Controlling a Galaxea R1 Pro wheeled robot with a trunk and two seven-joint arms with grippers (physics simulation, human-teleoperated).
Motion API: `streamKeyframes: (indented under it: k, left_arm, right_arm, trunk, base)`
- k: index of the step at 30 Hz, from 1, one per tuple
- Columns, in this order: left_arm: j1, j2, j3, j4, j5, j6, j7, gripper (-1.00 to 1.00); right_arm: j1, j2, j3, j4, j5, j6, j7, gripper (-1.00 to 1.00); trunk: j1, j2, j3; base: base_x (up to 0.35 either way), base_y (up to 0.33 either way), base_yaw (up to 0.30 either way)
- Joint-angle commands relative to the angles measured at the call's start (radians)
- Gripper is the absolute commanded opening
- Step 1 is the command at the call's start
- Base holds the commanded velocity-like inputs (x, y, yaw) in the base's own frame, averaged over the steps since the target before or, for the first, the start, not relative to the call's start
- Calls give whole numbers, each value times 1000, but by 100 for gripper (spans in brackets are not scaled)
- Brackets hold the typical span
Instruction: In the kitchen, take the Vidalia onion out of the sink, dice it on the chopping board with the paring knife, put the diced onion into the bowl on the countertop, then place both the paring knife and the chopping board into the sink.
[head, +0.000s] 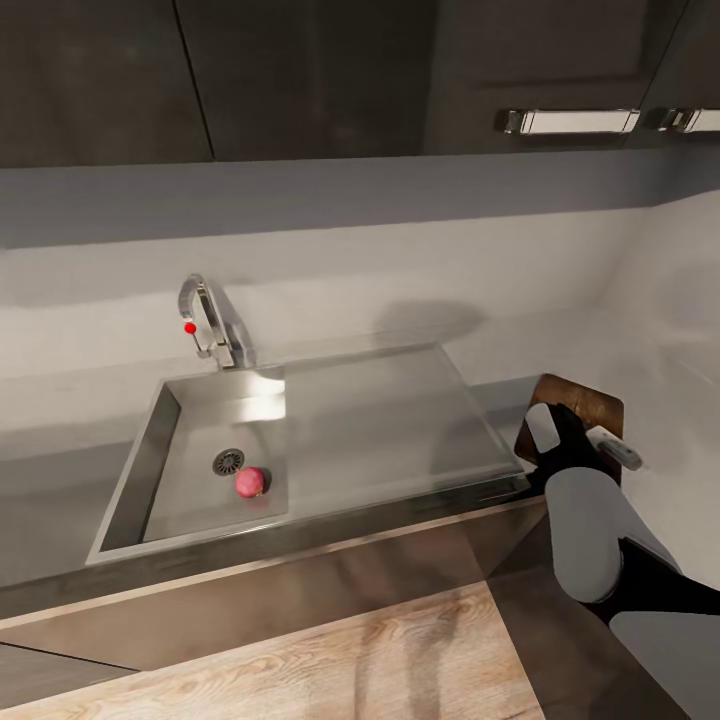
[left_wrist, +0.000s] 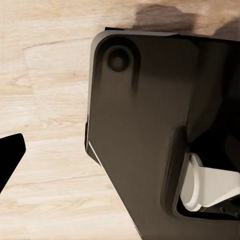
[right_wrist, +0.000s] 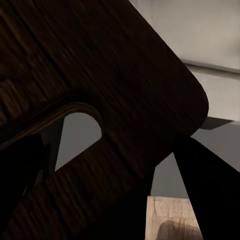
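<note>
In the head view, the Vidalia onion (head: 251, 482) lay on the floor of the sink (head: 400, 440), just right of the round drain (head: 229, 462) and in the basin's near part. The chrome tap (head: 213, 325) stood at the sink's far edge. Right of the sink, the chopping board (head: 590, 408) was tilted above the grey desk (head: 60, 480), with the right gripper (head: 560, 440) at its near-left edge.

The left wrist view looked down on the wooden floor (left_wrist: 45, 125) and a dark part of the robot's base (left_wrist: 140, 130); whether that gripper was released or clenched could not be told.

In the right wrist view, the chopping board (right_wrist: 100, 75) sat between the dark fingers (right_wrist: 210, 185), the right gripper apparently grasping it.
</note>
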Motion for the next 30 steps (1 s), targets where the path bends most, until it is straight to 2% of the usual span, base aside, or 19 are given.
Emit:
streamKeyframes:
  k: [1, 6, 13, 24, 27, 30]
  left_arm:
    - [0, 0, -1, -2, 10, 0, -1, 100]
    - [0, 0, -1, -2, 10, 0, -1, 100]
    - [0, 0, -1, -2, 10, 0, -1, 100]
    - [0, 0, -1, -2, 10, 0, -1, 100]
    - [0, 0, -1, -2, 10, 0, -1, 100]
    - [0, 0, -1, -2, 10, 0, -1, 100]
  right_arm:
    - [0, 1, -4, 11, -19, 5, -3, -100]
    - [0, 1, -4, 9, -19, 6, -3, -100]
    - [0, 2, -4, -8, -20, 62, -3, -100]
    - [0, 2, -4, -26, -20, 71, -5, -100]
    - [0, 18, -1, -88, -20, 119, -4, -100]
    - [0, 49, -1, -157, -20, 166, -4, -100]
  trunk:
    - [1, -1, -2]
    - [1, -1, -2]
    - [1, -1, -2]
    - [1, -1, -2]
    - [1, -1, -2]
    - [1, -1, -2]
  base:
    - [0, 0, 0]
    - [0, 0, 0]
    - [0, 0, 0]
    - [0, 0, 0]
    - [0, 0, 0]
    - [0, 0, 0]
